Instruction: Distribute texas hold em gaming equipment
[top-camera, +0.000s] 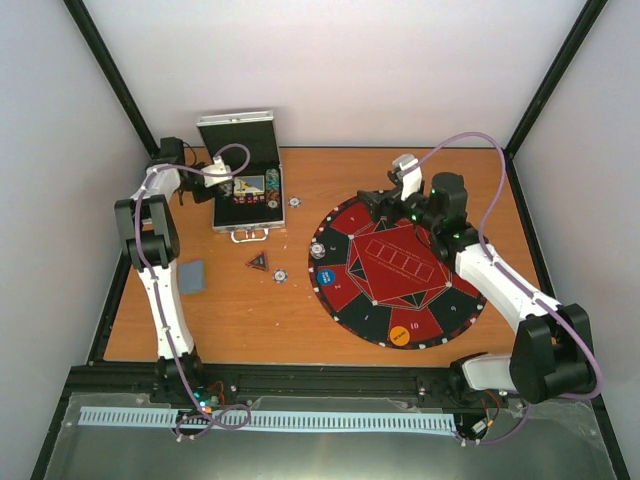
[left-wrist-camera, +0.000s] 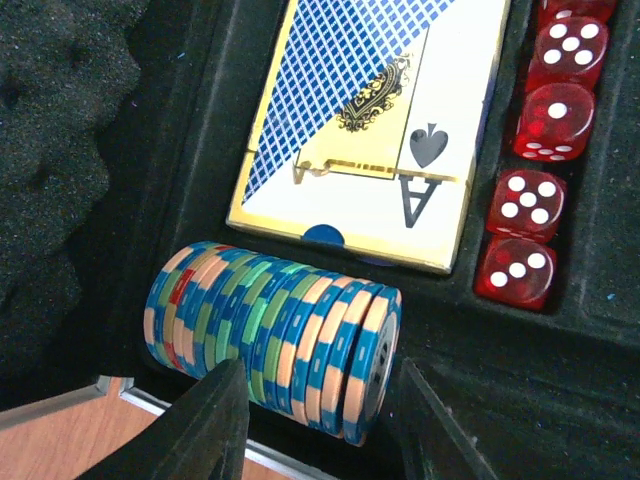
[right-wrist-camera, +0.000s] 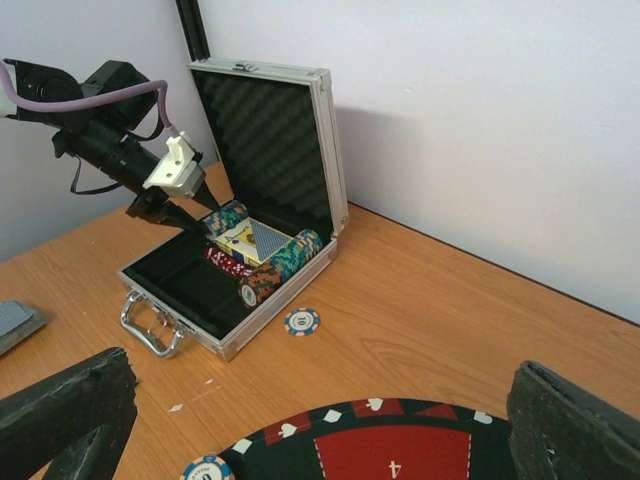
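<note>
A row of blue-rimmed poker chips (left-wrist-camera: 270, 330) lies on edge in the open aluminium case (top-camera: 262, 232). My left gripper (left-wrist-camera: 315, 425) reaches into the case, jaws partly closed and straddling the last few chips of that row. A thin dark gap shows between the end chip and the right finger (left-wrist-camera: 435, 430). Beside the row lie a boxed deck of playing cards (left-wrist-camera: 370, 130) and red dice (left-wrist-camera: 530, 200). My right gripper (right-wrist-camera: 320, 430) hovers wide open and empty over the far edge of the round red-and-black mat (top-camera: 400, 260). A blue disc (top-camera: 326, 279) and an orange disc (top-camera: 400, 335) rest on the mat.
Loose chips lie on the table (top-camera: 295, 201) (top-camera: 281, 274), and another chip (top-camera: 318, 250) lies at the mat's left rim. A dark triangular piece (top-camera: 258, 261) and a grey-blue card stack (top-camera: 193, 276) sit left of the mat. The case lid (right-wrist-camera: 265, 140) stands upright.
</note>
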